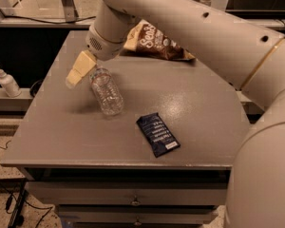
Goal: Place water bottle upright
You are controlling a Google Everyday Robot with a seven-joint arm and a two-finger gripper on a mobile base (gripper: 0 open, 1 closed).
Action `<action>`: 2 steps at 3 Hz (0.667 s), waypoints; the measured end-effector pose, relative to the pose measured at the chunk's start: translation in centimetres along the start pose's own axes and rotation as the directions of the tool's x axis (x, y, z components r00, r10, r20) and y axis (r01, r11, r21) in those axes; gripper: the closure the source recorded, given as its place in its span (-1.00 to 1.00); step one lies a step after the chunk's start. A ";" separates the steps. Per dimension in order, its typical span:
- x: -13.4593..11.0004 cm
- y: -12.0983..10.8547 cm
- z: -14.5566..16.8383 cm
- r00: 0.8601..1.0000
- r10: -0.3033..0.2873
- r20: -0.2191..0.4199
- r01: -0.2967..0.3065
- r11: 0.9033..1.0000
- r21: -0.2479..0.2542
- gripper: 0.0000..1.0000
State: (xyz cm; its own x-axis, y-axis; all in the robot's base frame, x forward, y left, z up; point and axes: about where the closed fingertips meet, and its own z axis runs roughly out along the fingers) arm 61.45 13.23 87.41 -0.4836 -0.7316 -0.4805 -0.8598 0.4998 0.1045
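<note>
The water bottle (107, 93) is clear and ribbed, and it lies tilted on the grey table (52, 132), left of centre. Its base points toward the front edge and its neck points back toward the arm. My gripper (80, 70) hangs from the large cream arm (190, 27), just above and to the left of the bottle's neck end. The cap is hidden behind the wrist. Whether the gripper touches the bottle is not visible.
A brown snack bag (156, 42) lies at the back of the table, under the arm. A dark blue packet (157, 134) lies near the front, right of the bottle. A small white pump bottle (7, 81) stands on a ledge off the table's left side.
</note>
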 end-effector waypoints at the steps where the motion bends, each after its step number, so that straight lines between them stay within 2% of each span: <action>1: 0.6 0.5 0.9 0.999 0.019 -0.045 -0.020 1.000 -0.011 -1.00; 2: 1.8 0.3 2.0 0.995 0.050 -0.082 -0.051 0.999 -0.008 -1.00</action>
State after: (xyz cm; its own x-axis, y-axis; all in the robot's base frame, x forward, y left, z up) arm 60.64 13.02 84.86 -0.5378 -0.7413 -0.4016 -0.8354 0.5328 0.1354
